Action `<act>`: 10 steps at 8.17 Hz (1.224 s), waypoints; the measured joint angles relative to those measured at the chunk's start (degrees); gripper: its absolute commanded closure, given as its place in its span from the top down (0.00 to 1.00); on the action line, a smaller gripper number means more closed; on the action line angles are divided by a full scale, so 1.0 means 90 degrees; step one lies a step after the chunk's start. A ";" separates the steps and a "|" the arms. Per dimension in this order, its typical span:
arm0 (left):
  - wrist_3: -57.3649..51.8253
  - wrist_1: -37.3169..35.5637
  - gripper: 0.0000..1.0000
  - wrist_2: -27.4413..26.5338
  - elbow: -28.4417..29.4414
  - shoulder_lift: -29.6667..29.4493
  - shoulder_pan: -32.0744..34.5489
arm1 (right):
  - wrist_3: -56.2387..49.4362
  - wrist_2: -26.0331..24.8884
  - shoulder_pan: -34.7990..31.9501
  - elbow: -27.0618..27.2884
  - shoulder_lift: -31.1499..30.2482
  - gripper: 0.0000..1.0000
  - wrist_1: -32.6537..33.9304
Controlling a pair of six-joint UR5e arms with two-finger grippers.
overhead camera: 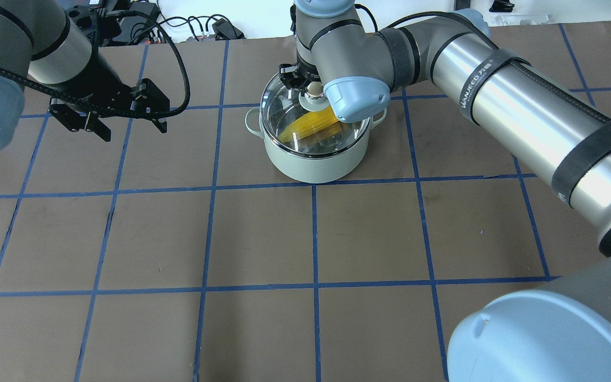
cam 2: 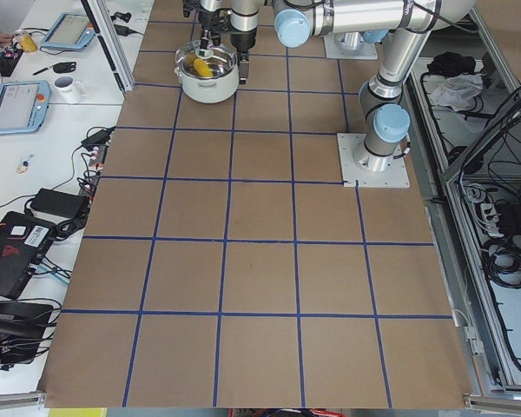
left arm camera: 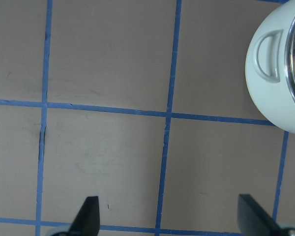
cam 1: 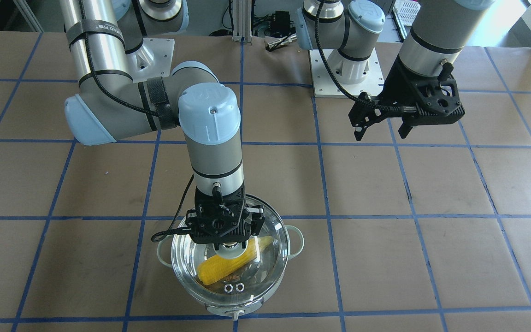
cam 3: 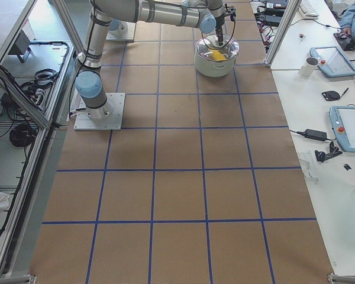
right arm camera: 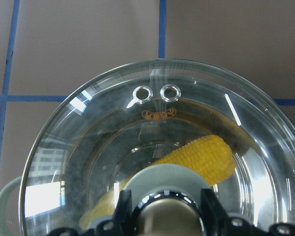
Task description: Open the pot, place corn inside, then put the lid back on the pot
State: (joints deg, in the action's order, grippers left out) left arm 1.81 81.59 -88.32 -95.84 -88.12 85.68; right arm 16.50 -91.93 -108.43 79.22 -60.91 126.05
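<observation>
A: Start at the right gripper [right arm camera: 165, 202]. What's it doing?

B: Pointing down at a slight tilt. Fingers pinched on the knob [overhead camera: 313, 89], one each side. The knob fills the gap between them.

A: Knob of what?

B: The lid [right arm camera: 83, 147]. Clear glass dome, covering the mouth of the pot [overhead camera: 311, 159]. Two vent rings [right arm camera: 143, 92] side by side near its edge, on the side away from the robot. Can't tell whether the lid is seated all the way round.

A: Where's the corn [right arm camera: 206, 157]?

B: Inside the pot, under the lid, plain through the glass. It lies slantwise across the bottom, partly hidden beneath the knob's green base.

A: The pot itself?

B: Upright on the table [overhead camera: 263, 239]. Pale green outside, with a loop handle [left arm camera: 266, 54] on each side. It stands close to a crossing of the blue tape lines [overhead camera: 314, 233].

A: And the left gripper [cam 1: 380, 133]?

B: Well apart from the pot, off to the robot's left, hanging above the brown table top. Fingers spread wide. Its wrist camera catches only the pot's wall, one handle and part of the lid with corn showing through at the corner of the view.
</observation>
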 measured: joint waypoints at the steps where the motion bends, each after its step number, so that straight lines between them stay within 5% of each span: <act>1: -0.0014 -0.0001 1.00 0.0005 0.0014 -0.0026 -0.0004 | -0.0013 0.0000 0.0003 0.0012 0.0000 0.20 0.0000; 10: -0.0003 -0.0170 1.00 0.0001 0.0011 0.0020 0.0017 | 0.0286 0.0022 0.0006 0.0032 -0.0071 0.22 -0.0106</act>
State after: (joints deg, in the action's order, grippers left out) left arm 1.78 80.06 -88.31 -95.74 -87.94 85.84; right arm 19.07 -91.73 -108.37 79.50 -61.55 125.10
